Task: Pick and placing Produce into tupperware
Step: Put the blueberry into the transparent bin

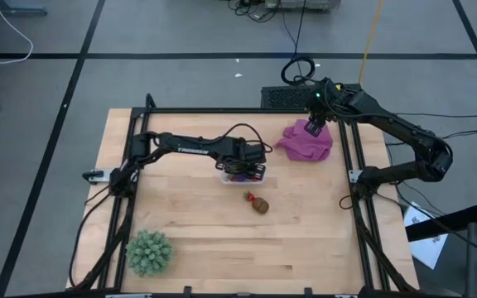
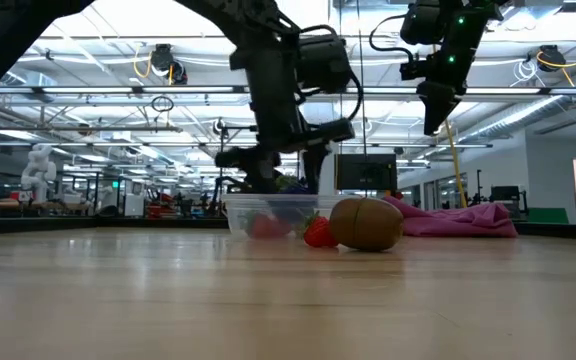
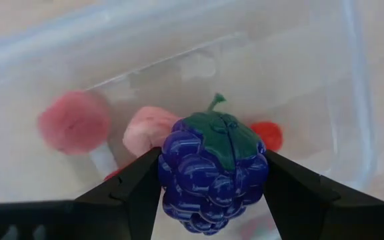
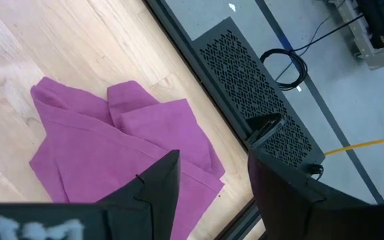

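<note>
The clear tupperware (image 1: 243, 174) (image 2: 268, 214) sits mid-table with red strawberry pieces (image 3: 73, 122) inside. My left gripper (image 1: 251, 168) (image 3: 212, 183) hovers just over the tupperware, shut on the dark purple grape cluster (image 3: 212, 172). One red strawberry (image 1: 248, 196) (image 2: 318, 233) and the brown round piece (image 1: 260, 205) (image 2: 366, 223) lie together on the wood, nearer than the container. My right gripper (image 1: 314, 127) (image 4: 212, 177) hangs open above the magenta cloth (image 1: 306, 141) (image 4: 119, 143) at the far right. My left gripper pinches the grape cluster by its two sides (image 3: 169, 175) between its fingers, coming from above and pointing down into the tupperware. The cluster is lifted clear above the container's floor, with its green leaf cap and stem (image 3: 217, 101) pointing away from the wrist.
A large spiky green ball (image 1: 149, 252) sits at the near left corner. Black frame rails (image 1: 350, 157) line the table's left, right and far edges. A perforated black box (image 4: 259, 87) stands behind the far right edge. Bare wood lies between the ball and the fruits.
</note>
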### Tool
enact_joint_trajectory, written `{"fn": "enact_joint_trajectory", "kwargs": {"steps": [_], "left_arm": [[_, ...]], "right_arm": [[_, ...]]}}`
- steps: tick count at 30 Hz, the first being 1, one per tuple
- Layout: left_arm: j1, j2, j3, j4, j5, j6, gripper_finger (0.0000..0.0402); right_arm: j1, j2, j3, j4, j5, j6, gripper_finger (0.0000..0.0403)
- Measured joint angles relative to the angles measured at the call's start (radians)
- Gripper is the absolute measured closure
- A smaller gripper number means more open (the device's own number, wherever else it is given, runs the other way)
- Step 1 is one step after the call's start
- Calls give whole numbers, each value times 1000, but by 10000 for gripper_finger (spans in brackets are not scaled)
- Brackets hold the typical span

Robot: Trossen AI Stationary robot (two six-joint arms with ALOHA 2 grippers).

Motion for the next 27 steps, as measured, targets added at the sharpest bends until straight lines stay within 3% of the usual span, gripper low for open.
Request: {"fn": "enact_joint_trajectory", "kwargs": {"steps": [27], "left_arm": [[16,-4,0,35,11,-9,171]], "right_arm": [[2,0,0,-9,0,1,234]]}}
